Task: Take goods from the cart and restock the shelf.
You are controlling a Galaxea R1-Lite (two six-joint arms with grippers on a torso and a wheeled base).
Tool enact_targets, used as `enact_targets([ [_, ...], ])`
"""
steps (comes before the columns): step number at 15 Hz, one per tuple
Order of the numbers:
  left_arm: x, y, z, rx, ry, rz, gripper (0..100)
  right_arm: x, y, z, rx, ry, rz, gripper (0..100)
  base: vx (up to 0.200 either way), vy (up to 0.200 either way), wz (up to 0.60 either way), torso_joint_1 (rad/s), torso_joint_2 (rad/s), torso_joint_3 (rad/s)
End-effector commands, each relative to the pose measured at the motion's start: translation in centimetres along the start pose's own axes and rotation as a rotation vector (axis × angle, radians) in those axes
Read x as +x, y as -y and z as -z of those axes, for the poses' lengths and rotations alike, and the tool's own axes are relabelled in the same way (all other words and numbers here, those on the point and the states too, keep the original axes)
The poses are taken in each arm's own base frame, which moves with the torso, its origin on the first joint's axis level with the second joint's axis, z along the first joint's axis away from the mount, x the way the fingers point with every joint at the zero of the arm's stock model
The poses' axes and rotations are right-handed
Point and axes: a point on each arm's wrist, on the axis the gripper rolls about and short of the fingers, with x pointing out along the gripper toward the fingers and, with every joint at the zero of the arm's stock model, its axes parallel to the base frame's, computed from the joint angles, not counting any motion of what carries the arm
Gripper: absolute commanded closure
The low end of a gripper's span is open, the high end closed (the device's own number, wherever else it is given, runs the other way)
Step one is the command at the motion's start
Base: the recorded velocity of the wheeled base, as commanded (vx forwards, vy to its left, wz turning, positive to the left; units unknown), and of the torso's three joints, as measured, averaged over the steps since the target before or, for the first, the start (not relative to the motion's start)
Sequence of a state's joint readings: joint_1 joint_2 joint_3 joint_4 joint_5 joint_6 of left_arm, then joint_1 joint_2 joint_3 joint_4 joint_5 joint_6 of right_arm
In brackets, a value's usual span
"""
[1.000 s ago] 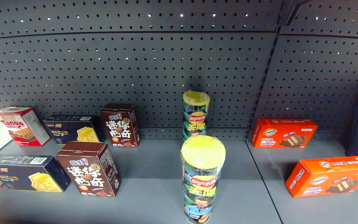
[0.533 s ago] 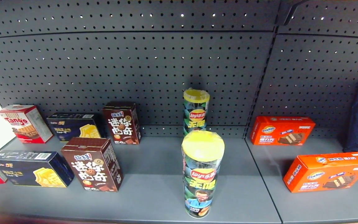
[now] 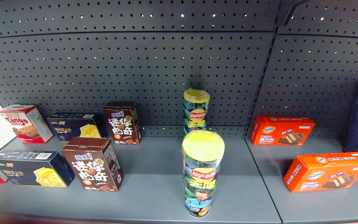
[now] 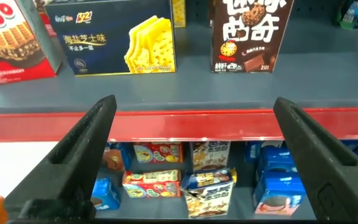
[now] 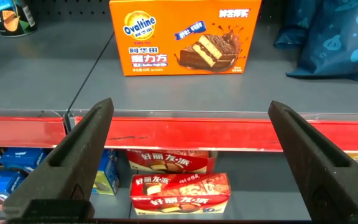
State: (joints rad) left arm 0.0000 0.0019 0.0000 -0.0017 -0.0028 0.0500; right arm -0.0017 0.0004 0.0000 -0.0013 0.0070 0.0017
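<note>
Left hand wide before grey shelf

- Back can is standing at 12 o'clock from front can, on the shelf.
- Left boxes are sitting at 9 o'clock, right boxes at 3.

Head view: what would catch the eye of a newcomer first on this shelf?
First, the tall chip can with its yellow lid, upright near the front edge of the grey shelf, and the second can straight behind it by the pegboard. Then two bright boxes to the right: the rear orange box near the back, and the front orange box, turned at an angle.
</note>
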Motion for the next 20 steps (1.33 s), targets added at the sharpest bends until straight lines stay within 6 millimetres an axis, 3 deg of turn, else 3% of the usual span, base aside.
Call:
enact_targets([
  [1, -0.01, 0.16, -0.02, 0.047, 0.007, 0.071, 0, 0.0, 0.0, 0.0, 0.0, 0.001, -0.001, 0, 0.0, 0.0, 0.0, 0.0, 0.0, 0.0],
  [3, -0.03, 0.33, -0.06, 0.111, 0.02, 0.145, 0, 0.0, 0.0, 0.0, 0.0, 0.001, -0.001, 0, 0.0, 0.0, 0.0, 0.0, 0.0, 0.0],
  [9, -0.01, 0.17, -0.07, 0.099, 0.014, 0.074, 0, 0.0, 0.0, 0.0, 0.0, 0.001, -0.001, 0, 0.0, 0.0, 0.0, 0.0, 0.0, 0.0],
  [12, -0.03, 0.37, -0.09, 0.122, 0.026, 0.166, 0, 0.0, 0.0, 0.0, 0.0, 0.001, -0.001, 0, 0.0, 0.0, 0.0, 0.0, 0.0, 0.0],
  [15, -0.01, 0.22, -0.04, -0.004, 0.003, 0.097, 0, 0.0, 0.0, 0.0, 0.0, 0.001, -0.001, 0, 0.0, 0.0, 0.0, 0.0, 0.0, 0.0],
  [20, -0.01, 0.18, -0.04, -0.019, 0.002, 0.08, 0, 0.0, 0.0, 0.0, 0.001, 0.001, -0.001, 0, 0.0, 0.0, 0.0, 0.0, 0.0, 0.0],
])
